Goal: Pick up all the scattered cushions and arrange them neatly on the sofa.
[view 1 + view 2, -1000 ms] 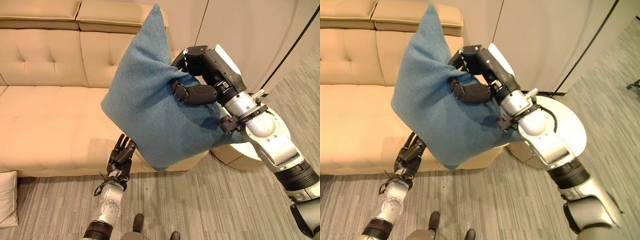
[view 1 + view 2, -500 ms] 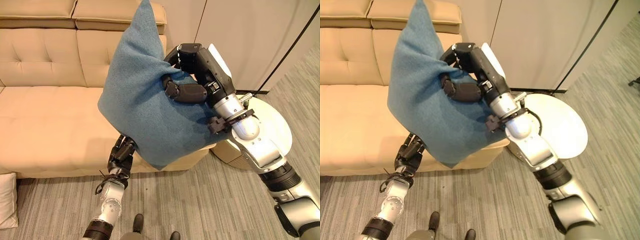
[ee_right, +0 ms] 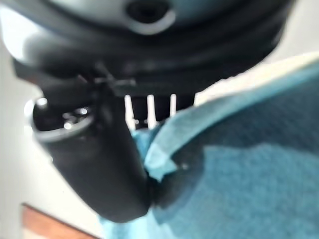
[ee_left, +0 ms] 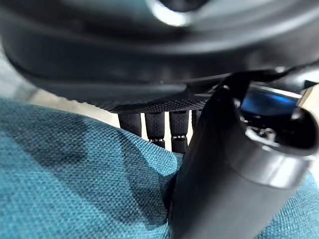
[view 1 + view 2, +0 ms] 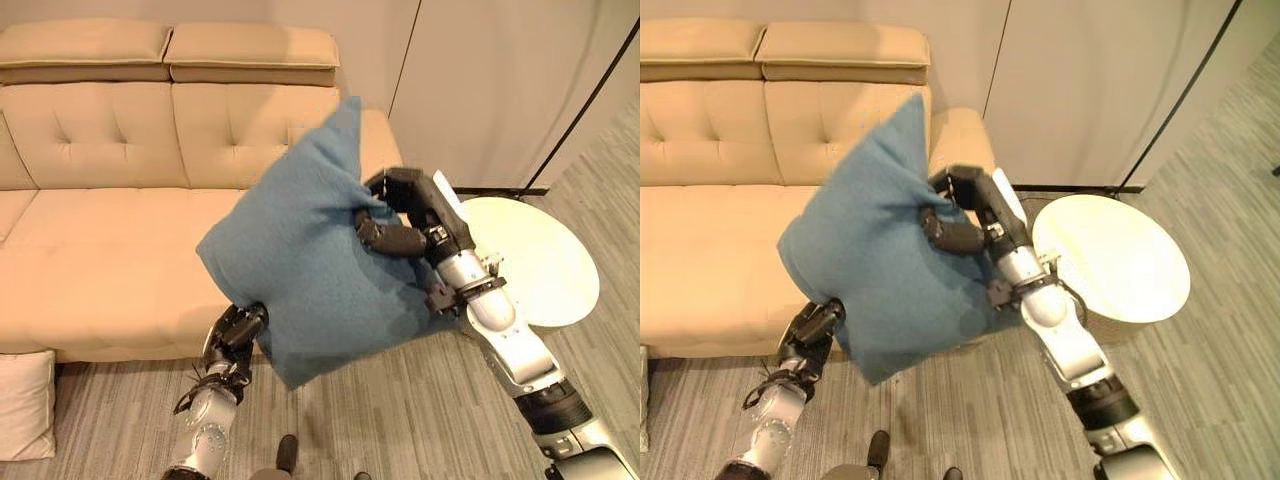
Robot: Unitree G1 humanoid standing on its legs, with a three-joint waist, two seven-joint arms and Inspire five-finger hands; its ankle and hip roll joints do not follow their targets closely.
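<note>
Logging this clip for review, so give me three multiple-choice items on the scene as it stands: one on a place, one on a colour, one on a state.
1. Where is the blue cushion?
A. Flat on the floor
B. Held up in front of the sofa
C. On the round table

2. What colour is the cushion on the floor at the sofa's left end?
A. White
B. Red
C. Black

3. What is the right hand doing?
A. Hanging open, off the cushion
B. Resting flat on the table
C. Clamped on the blue cushion's edge

Answers: 1 B, it hangs clear of the seat between the right hand and the left hand, which is at its lower edge. 2 A, pale white fabric shows on the carpet. 3 C, thumb and fingers pinch a fold of fabric.
</note>
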